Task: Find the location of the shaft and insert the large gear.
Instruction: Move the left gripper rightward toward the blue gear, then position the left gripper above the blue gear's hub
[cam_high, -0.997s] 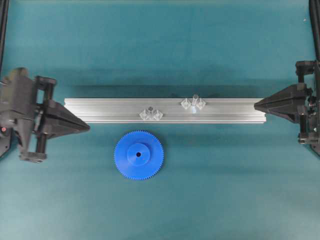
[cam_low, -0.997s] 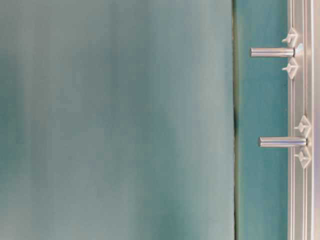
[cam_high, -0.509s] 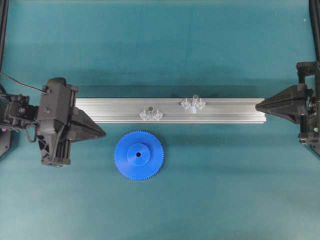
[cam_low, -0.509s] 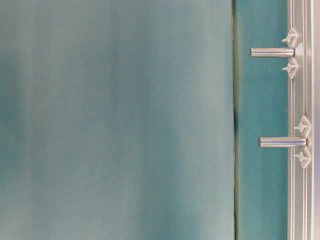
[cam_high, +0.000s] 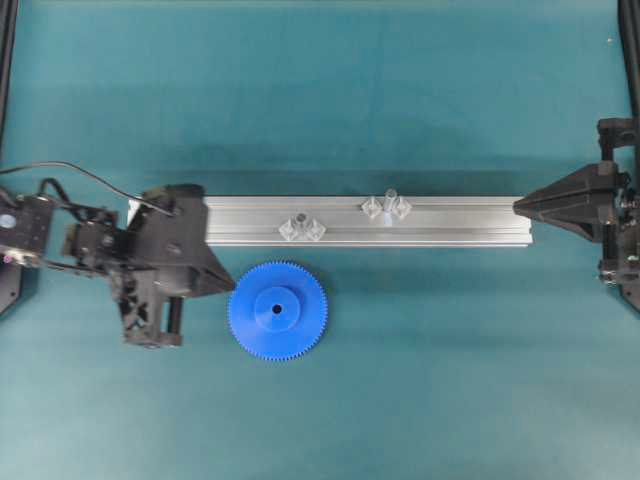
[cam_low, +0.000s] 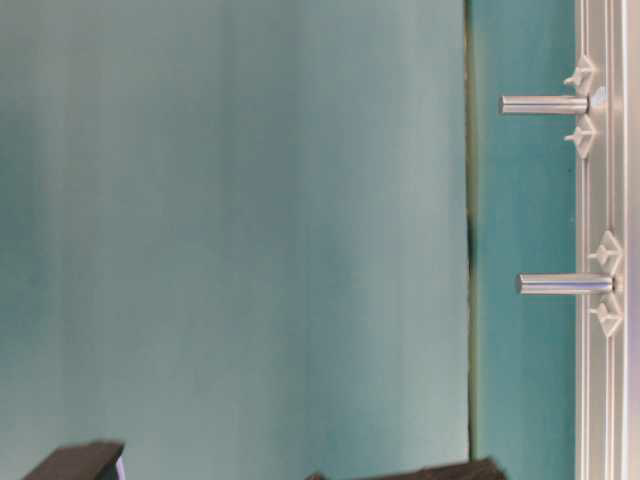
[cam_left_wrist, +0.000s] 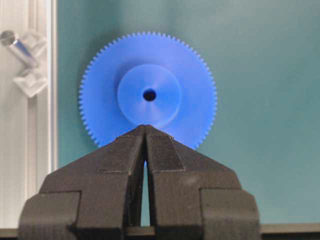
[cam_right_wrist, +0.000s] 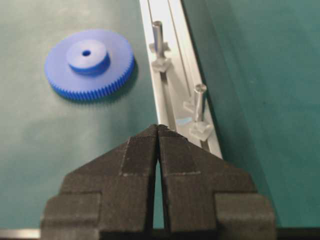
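Note:
The large gear (cam_high: 277, 310) lies flat on the teal mat just in front of the aluminium rail (cam_high: 450, 225). It is bright blue with a raised hub and a small centre hole (cam_left_wrist: 149, 94). The shaft (cam_high: 389, 198) stands on the rail right of centre, between two clear mounts. My left gripper (cam_high: 228, 284) is shut and empty, its tips at the gear's left rim. In the left wrist view the gripper (cam_left_wrist: 145, 127) overlaps the gear's (cam_left_wrist: 148, 92) near edge. My right gripper (cam_high: 517, 207) is shut and empty at the rail's right end, with the shaft (cam_right_wrist: 199, 102) just ahead of it (cam_right_wrist: 158, 126).
A dark-topped peg (cam_high: 300, 222) with clear mounts stands on the rail left of centre, close behind the gear. Black arm parts (cam_low: 420, 470) show at the bottom edge of the table-level view. Teal mat lies all around the rail.
My left gripper has swung right from the rail's left end to the gear's left rim, still shut. The right gripper has drawn back slightly to the right.

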